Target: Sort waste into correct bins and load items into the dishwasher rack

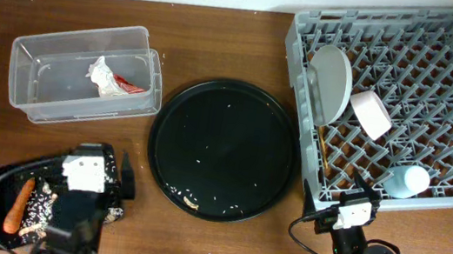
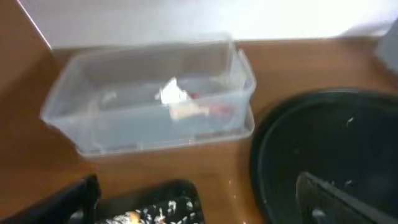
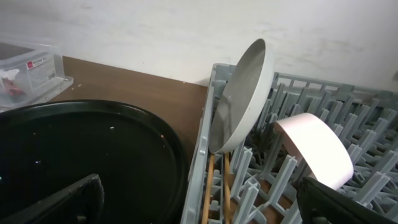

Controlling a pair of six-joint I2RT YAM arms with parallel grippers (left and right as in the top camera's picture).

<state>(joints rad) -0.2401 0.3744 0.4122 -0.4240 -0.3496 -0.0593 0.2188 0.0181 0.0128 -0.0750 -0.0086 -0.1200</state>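
Note:
The grey dishwasher rack (image 1: 447, 51) at the right holds the grey-green plate (image 1: 331, 81) on edge, the white bowl (image 1: 370, 113), the light-blue cup (image 1: 406, 180) and the wooden chopsticks (image 3: 219, 186). The clear tub (image 1: 34, 93) holds the crumpled napkin (image 1: 103, 76) and red wrapper (image 1: 133, 87). The small black tray (image 1: 5, 177) holds the orange carrot (image 1: 19, 205) and rice scraps (image 1: 41, 206). My left gripper (image 2: 199, 205) is open and empty above that tray. My right gripper (image 3: 202, 199) is open and empty at the rack's near left edge.
A large round black tray (image 1: 224, 149) with a few rice grains and a scrap (image 1: 190, 201) lies between the bins and the rack. A pale wall runs along the table's far edge.

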